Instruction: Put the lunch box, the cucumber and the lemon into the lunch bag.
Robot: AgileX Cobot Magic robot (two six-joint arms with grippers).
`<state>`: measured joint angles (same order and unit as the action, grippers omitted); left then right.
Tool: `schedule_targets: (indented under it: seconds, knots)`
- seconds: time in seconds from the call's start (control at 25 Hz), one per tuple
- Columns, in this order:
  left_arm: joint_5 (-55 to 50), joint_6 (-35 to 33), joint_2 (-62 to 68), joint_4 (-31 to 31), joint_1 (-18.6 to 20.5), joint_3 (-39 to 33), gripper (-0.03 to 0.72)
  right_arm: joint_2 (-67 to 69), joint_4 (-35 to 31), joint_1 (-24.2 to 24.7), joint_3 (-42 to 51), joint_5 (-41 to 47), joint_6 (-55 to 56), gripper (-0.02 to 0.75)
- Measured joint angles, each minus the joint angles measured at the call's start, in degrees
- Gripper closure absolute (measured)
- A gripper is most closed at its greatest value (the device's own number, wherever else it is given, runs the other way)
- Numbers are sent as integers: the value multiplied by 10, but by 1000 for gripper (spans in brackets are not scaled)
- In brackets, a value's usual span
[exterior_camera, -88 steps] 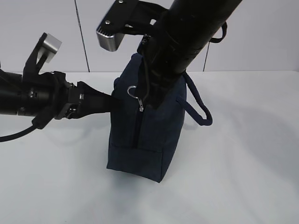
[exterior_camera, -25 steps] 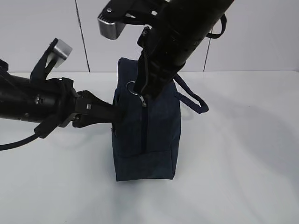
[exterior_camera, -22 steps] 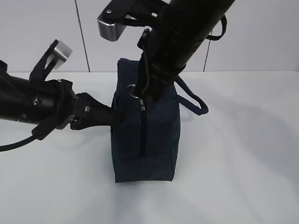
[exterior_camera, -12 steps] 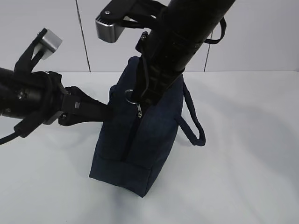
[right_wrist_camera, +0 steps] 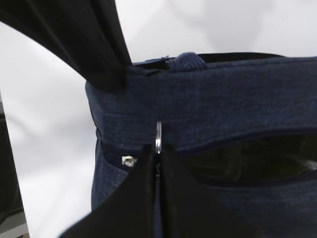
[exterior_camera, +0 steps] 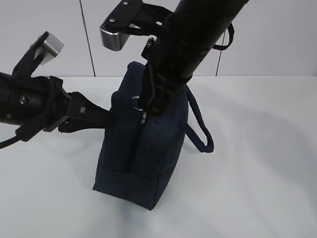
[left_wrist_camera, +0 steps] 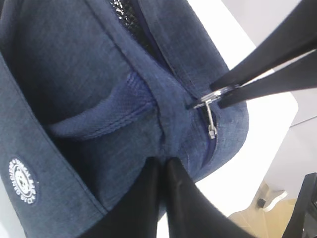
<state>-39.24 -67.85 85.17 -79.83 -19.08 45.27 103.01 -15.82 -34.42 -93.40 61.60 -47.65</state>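
Observation:
The navy lunch bag (exterior_camera: 143, 153) stands tilted on the white table, its top leaning right. My left gripper (exterior_camera: 110, 119) comes in from the left and is shut on a fold of the bag's side fabric (left_wrist_camera: 163, 161). From above, my right gripper (exterior_camera: 143, 106) is shut on the metal ring pull (right_wrist_camera: 158, 136) of the zipper. In the right wrist view the zipper is partly open onto a dark inside (right_wrist_camera: 247, 158). A strip of dark lining (left_wrist_camera: 124, 7) shows in the left wrist view. The lunch box, the cucumber and the lemon are out of view.
The bag's loop handle (exterior_camera: 200, 131) hangs off its right side. White table (exterior_camera: 257, 188) lies around the bag, and a pale wall (exterior_camera: 277, 44) stands behind it. The right arm (exterior_camera: 198, 34) slants over the bag from the upper right.
The bag has gone from upright to leaning, and its base has slid left. My left gripper has drawn back leftwards with the fabric. The right gripper stays on the ring pull.

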Motion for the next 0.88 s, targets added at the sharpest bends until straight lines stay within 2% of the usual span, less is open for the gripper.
schedule_targets:
  seconds: [0.36, 0.88]
  knots:
    - [5, 2, 0, 2, 0, 0, 694, 4, 37, 0, 0, 28, 14, 730]
    - [6, 3, 6, 5, 0, 0, 694, 6, 28, 0, -42, 88, 23, 730]
